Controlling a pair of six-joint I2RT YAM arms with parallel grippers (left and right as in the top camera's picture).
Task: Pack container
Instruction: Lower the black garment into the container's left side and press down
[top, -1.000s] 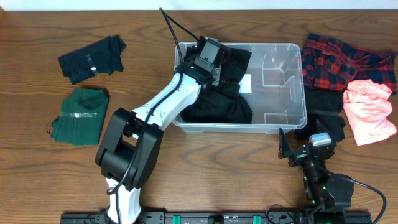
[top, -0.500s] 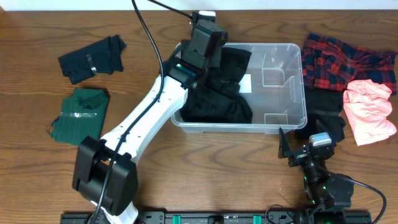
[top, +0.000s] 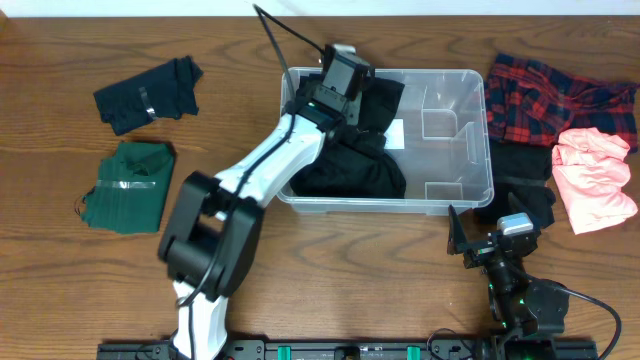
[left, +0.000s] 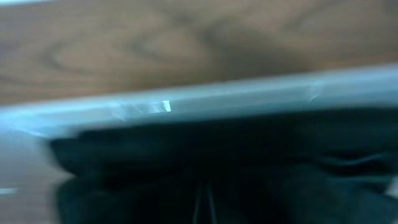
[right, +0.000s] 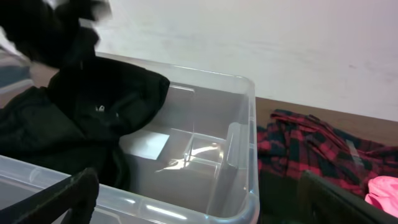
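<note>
The clear container (top: 480, 190) stands at the table's middle; it also shows in the right wrist view (right: 249, 124). A black garment (top: 350, 170) fills its left half and heaps up inside the back wall (right: 93, 106). A white label (top: 397, 133) shows on the bare base. My left gripper (top: 345, 85) is over the container's back left, down against the black garment. The left wrist view is blurred: only the wooden table, the container's rim (left: 217, 99) and black cloth (left: 205, 168) show, and the jaws cannot be made out. My right gripper (top: 490, 245) is open and empty in front of the container's right corner (right: 199, 211).
A red plaid shirt (top: 545, 95) lies right of the container, with a pink garment (top: 595, 180) and a black cloth (top: 525, 185) beside it. A dark navy garment (top: 150, 95) and a folded green one (top: 128, 187) lie at the left.
My left arm lifted back toward the container's rear wall, then came forward and down onto the black garment again. The right arm has not moved.
</note>
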